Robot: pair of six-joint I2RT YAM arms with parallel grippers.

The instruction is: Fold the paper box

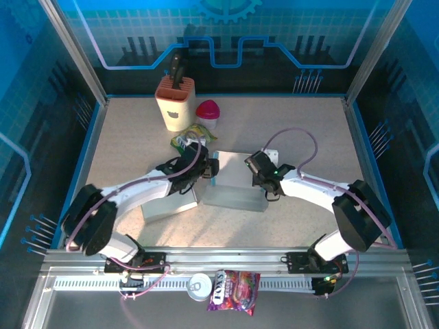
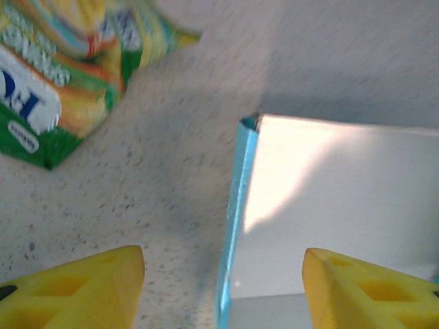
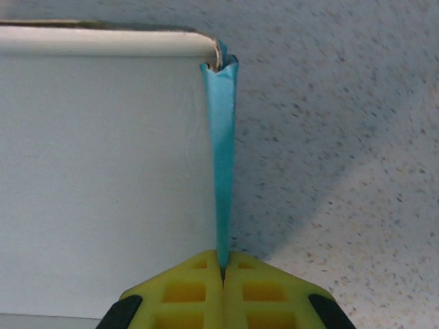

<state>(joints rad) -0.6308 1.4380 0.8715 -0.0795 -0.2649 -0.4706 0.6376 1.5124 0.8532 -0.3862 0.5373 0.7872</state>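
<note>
Top view: the paper box (image 1: 233,171) sits mid-counter (image 1: 309,130), partly formed, white inside. The left hand (image 1: 209,170) is at its left wall and the right hand (image 1: 264,185) at its right wall. Behind the box stand a knife block (image 1: 175,103) and a pink-lidded cup (image 1: 208,113). A snack bag (image 1: 192,139) lies just beside the left hand. A can (image 1: 200,286) and a candy packet (image 1: 234,289) rest on the front rail. (At this scale I cannot tell how wide either hand stands.)

Left wrist view: this one settles the left hand. Its yellow fingers (image 2: 75,288) are spread wide, one outside the box over bare counter and one over the white panel. The blue-edged wall runs up between them to a corner, and neither pad touches it. The snack bag is at upper left, apart from the box.

Right wrist view: the yellow fingers (image 3: 185,291) are pressed together, pinching the thin blue edge of the box wall (a firm grip). The edge rises to a slightly crumpled corner where it meets a rolled white rim. The white panel is to the left and speckled counter to the right.
</note>
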